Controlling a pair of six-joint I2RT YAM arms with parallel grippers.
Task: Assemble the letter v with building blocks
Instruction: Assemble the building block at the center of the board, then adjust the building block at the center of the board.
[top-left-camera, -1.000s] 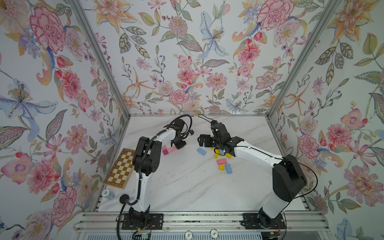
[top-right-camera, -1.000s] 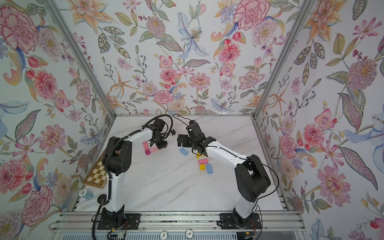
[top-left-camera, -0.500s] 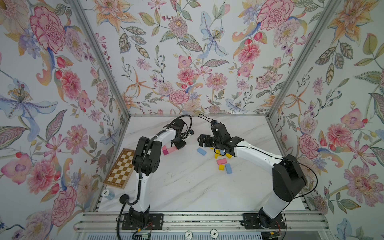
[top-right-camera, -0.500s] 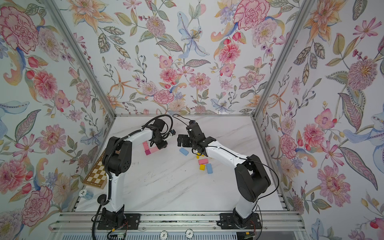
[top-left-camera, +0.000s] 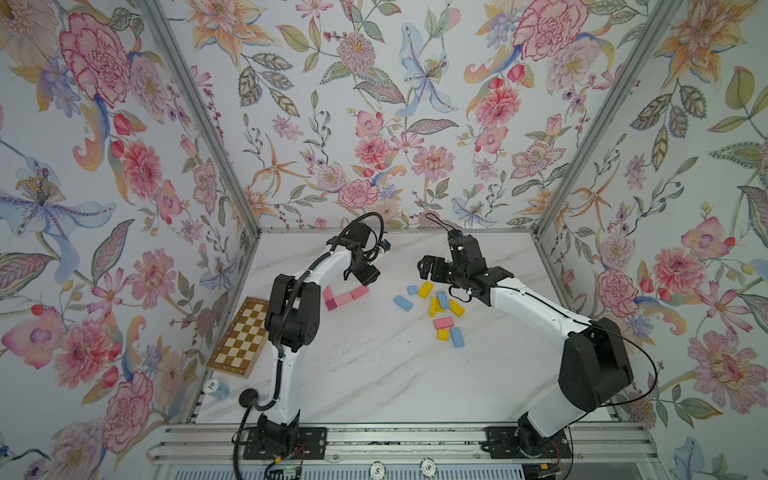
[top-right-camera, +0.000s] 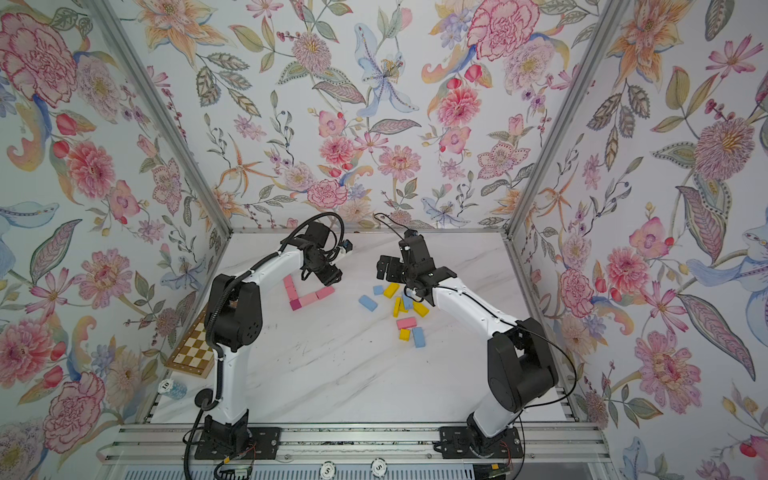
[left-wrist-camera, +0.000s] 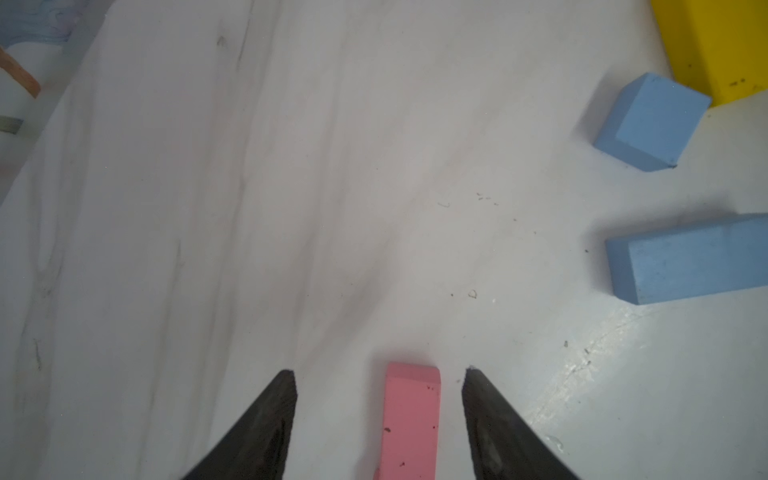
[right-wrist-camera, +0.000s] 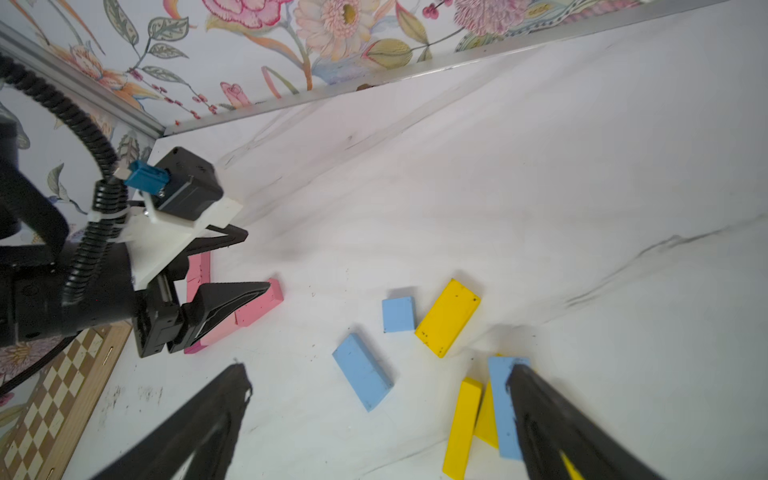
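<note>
The white marble tabletop (top-left-camera: 374, 374) sits inside walls of flowered wallpaper (top-left-camera: 374, 104), and a checkered board (top-left-camera: 243, 336) lies off behind the left arm.

From where I stand, the left gripper (left-wrist-camera: 379, 370) is rising a little above the table with its jaws partly apart, gripping nothing. A pink block (left-wrist-camera: 411, 419) lies flat below its fingers with a clear gap on each side. That block ends a pink row (top-left-camera: 344, 297) that runs back under the gripper to a magenta block (top-left-camera: 331, 304) at the corner. A second pink arm (top-right-camera: 288, 286) turns off from there. Ahead of its tips is bare marble, and off to one side are a small blue cube (left-wrist-camera: 652, 122) and a long blue block (left-wrist-camera: 685, 259).

The right gripper (right-wrist-camera: 380, 372) hangs spread wide and empty over the loose pile (top-left-camera: 442, 307). One of its fingers (right-wrist-camera: 552, 424) covers part of a blue brick (right-wrist-camera: 503, 407) lying across yellow ones (right-wrist-camera: 463, 424). Just past its tips lies a yellow oblong (right-wrist-camera: 449, 318).
</note>
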